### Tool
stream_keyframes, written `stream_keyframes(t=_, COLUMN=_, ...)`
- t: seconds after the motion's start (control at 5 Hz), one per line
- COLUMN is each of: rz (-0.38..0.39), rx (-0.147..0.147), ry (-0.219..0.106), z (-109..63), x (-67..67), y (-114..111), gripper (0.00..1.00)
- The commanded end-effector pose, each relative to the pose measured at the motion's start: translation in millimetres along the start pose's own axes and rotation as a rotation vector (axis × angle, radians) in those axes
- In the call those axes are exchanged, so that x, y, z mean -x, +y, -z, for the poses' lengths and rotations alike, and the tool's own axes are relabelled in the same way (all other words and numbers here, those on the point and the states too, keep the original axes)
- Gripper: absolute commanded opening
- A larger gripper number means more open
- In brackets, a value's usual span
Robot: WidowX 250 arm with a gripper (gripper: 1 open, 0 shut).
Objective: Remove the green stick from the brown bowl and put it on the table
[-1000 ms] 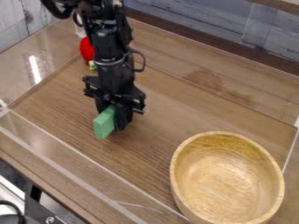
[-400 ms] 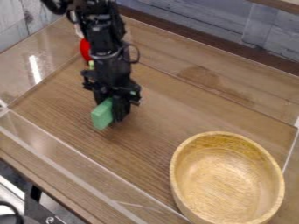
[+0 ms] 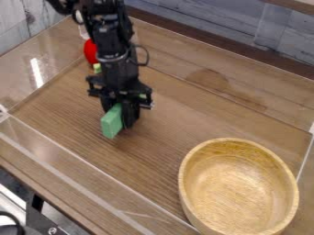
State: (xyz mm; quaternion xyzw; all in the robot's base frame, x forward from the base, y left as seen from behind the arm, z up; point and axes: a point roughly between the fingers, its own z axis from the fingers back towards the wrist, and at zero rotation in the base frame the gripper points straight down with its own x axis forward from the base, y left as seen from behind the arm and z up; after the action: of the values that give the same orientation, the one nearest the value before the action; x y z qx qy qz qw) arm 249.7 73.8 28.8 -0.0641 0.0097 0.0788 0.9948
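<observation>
On the glossy bench, the brown bowl sits at the near right, nothing in it; well to its left the hand points down, clamped on the green stick, whose lower end is at the bench top.

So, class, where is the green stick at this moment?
In the camera view, the green stick is left of centre, pinched in the gripper low over the table, left of the empty brown bowl.
</observation>
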Motion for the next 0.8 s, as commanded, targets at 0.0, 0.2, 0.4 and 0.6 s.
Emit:
stream_keyframes(t=0.0, rz=-0.045, rx=-0.003, ry=-0.051, z=-6.5, x=2.6, y=4.5, gripper=0.00)
stream_keyframes(t=0.2, rz=-0.057, rx=0.003, ry=-0.058, z=-4.3, x=0.2, y=5.4, gripper=0.00)
stream_keyframes(t=0.4, rz=-0.061, rx=0.007, ry=-0.063, z=-2.2, x=-2.2, y=6.6, gripper=0.00)
stream_keyframes(t=0.6, rz=-0.062, rx=0.010, ry=-0.067, z=-0.1, x=0.1, y=9.6, gripper=0.00)
